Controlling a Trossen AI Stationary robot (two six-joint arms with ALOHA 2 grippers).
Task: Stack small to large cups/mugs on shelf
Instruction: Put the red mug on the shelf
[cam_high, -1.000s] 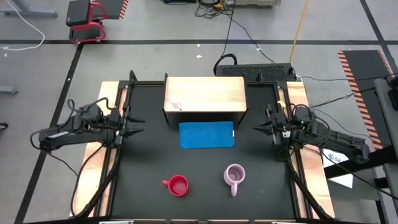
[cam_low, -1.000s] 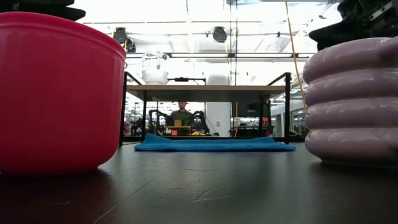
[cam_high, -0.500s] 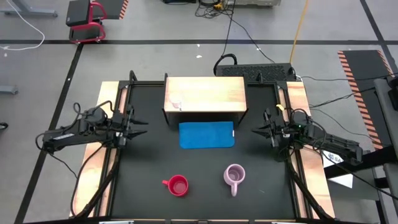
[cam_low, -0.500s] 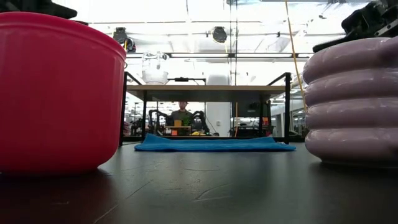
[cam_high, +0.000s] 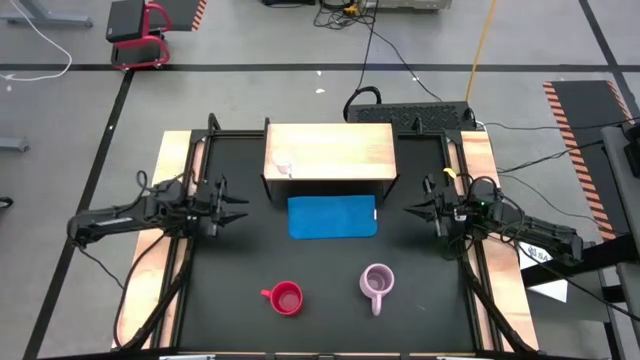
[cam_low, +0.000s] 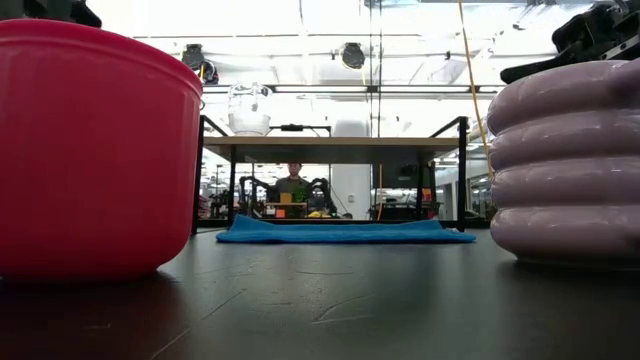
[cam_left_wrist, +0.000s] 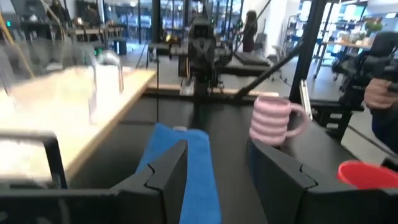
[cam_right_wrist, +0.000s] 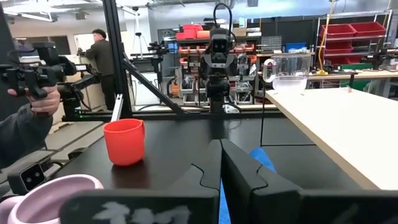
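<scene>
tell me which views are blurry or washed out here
Left wrist view: soft all over, the clear glass cup and shelf top bleached near white. Low view: ceiling lights blow out the background, and the red mug and lilac mug loom close. High and right wrist views look evenly lit and sharp.

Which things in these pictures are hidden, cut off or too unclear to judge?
- Glass cup on the shelf: high view shows only a faint glint; left wrist view blurs it.
- Red mug and lilac mug: the low view's edges cut both; handles unseen there.
- Left gripper: barely shows at the low view's top edge.
- Blue mat: right gripper covers most of it in the right wrist view.
</scene>
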